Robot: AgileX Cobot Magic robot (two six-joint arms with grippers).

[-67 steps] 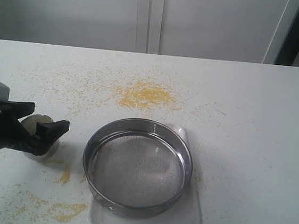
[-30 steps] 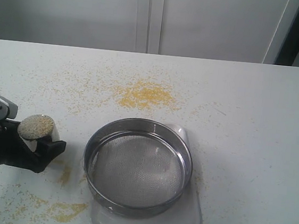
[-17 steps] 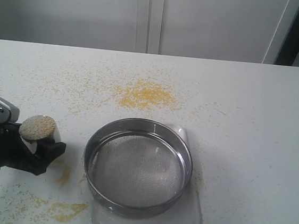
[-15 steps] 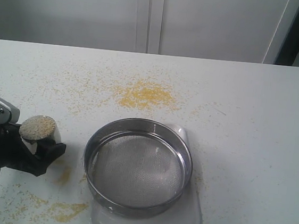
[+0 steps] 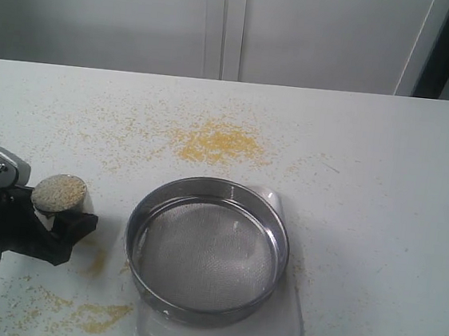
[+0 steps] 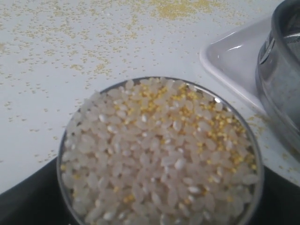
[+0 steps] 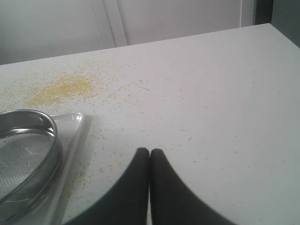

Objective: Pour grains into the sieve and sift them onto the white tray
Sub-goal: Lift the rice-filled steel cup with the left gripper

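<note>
"Grains (image 6: 159, 154), where are they sitting?"

"In the small steel cup (image 5: 59, 193), filled level with its rim. They're pale rice-like ones with fine yellow ones mixed in. The cup is at the left side of the table (image 5: 387, 153), near the sieve (image 5: 206, 250) but apart from it."

"And the sieve?"

"It rests on the white tray (image 5: 291, 331) and covers most of it."

"Does the left gripper (image 5: 65, 214) have the cup?"

"Its 2 black fingers stand 1 on each side of the cup, pressing it."

"The right gripper (image 7: 150, 154)?"

"Closed, its 2 fingertips touching, above the tabletop off to the side of the tray."

"Any mess?"

"A yellow spill (image 5: 215, 143) lies on the table behind the sieve, with thinner scatter near the cup."
</note>
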